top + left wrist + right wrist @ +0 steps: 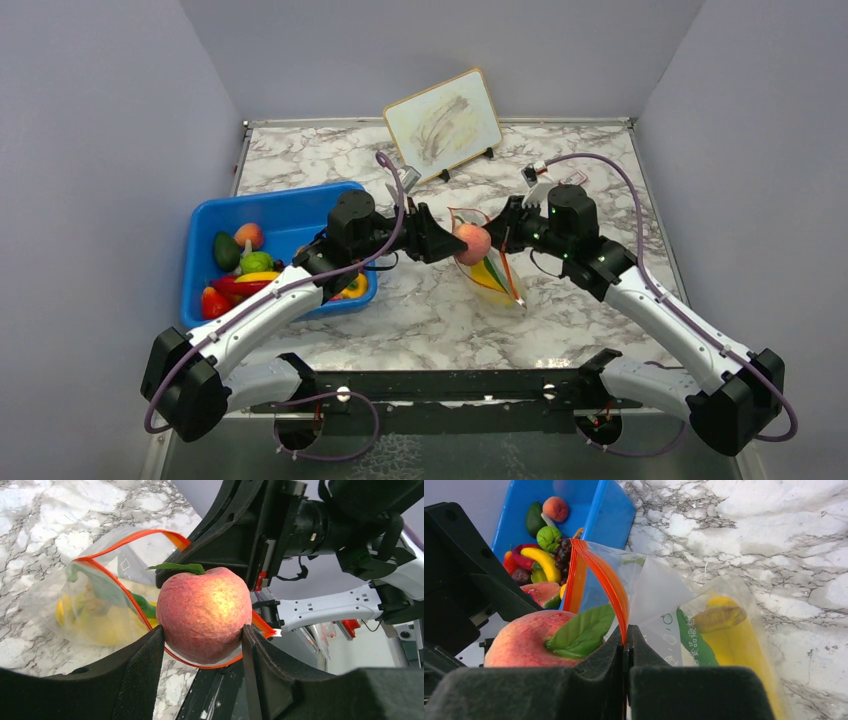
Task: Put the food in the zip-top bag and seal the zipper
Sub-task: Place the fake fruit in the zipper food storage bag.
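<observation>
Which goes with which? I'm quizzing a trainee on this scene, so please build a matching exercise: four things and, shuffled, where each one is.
Things:
1. peach
2. zip-top bag
3. blue bin
4. board

Places:
a. propped at the table's far edge
b. mouth edge pinched by the right gripper
c. on the table's left side, holding toy fruit
d. gripped by the left gripper at the bag's mouth

Pairs: 1-d, 2-b, 3-c, 4-a

Your green-leafed, pink-red plastic peach [204,614] sits at the gaping orange-red zipper strip [609,582] of the clear floppy bag [654,595]. A yellow toy piece [729,635] lies inside.
</observation>
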Robot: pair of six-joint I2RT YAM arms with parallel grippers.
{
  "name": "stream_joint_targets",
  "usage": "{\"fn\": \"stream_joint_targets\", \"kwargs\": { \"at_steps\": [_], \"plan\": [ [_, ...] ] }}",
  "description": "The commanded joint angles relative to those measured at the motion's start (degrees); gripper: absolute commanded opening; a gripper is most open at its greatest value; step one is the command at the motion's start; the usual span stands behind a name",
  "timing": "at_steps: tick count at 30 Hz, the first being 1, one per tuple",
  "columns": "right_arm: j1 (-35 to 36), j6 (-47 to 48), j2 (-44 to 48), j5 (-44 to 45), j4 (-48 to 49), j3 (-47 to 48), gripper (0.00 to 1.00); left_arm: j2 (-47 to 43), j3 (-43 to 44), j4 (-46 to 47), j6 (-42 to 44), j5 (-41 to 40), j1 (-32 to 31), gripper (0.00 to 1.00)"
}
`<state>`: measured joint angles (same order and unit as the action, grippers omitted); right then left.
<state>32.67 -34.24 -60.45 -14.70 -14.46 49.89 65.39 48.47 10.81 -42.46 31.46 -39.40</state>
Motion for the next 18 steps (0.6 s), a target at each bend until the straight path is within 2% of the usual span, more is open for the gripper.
{"fn": "stream_joint_targets", "kwargs": {
  "at_steps": [1,14,18],
  "plan": [
    [0.03,-0.04,1.44,-0.84,1.48,2.40,0.01,0.63,-0.80,-1.47,2.05,-3.11,-0.71,0.28],
    [0.03,0.23,1.92,-0.45,1.53,3.05,0.01,3.38,3.77,-14.54,7.98,-10.45,-3.18,0.30],
    [0.03,0.14,1.96,-1.26,2.11,2.53,0.01,4.12,4.90,-15.80,7.64,-10.92,-3.54,0.37]
  ]
}}
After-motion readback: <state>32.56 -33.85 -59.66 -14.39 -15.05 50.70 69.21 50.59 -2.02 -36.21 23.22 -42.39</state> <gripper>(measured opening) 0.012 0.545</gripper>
